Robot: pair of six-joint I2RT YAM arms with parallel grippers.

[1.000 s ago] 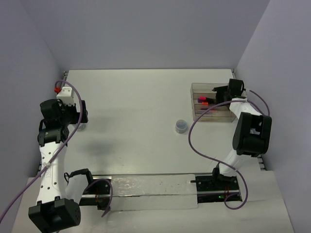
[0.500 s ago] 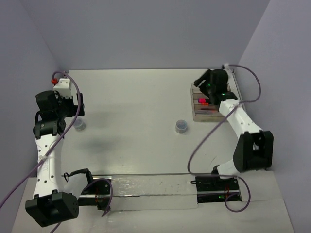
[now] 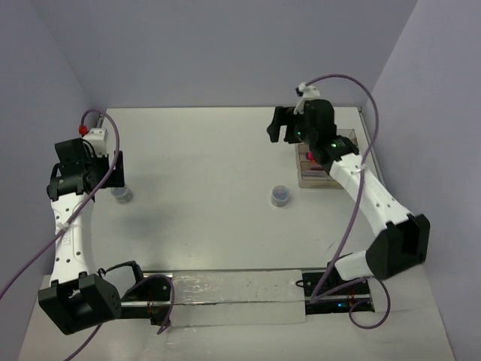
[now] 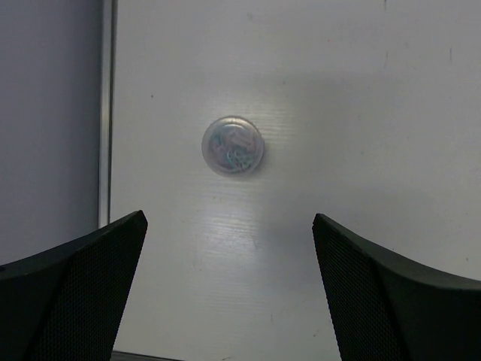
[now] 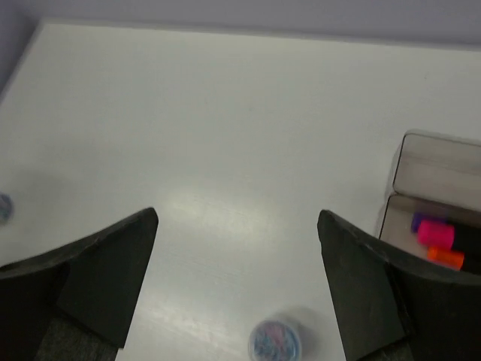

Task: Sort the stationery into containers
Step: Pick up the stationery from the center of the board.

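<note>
White matte table [image 3: 203,165], boxed in on three sides. Plain pale lilac back wall [image 3: 225,53]. Same colour on left wall [image 3: 37,98] and right wall [image 3: 443,98], both leaning outward in the top view. Soft, even light from above, with a faint sheen on the tabletop and only blurred shadows. Thin grey strip [image 4: 107,113] along the left table edge, next to the wall, seen from the left wrist. Crinkled glossy clear sheet [image 3: 233,308] laid flat across the near edge.
</note>
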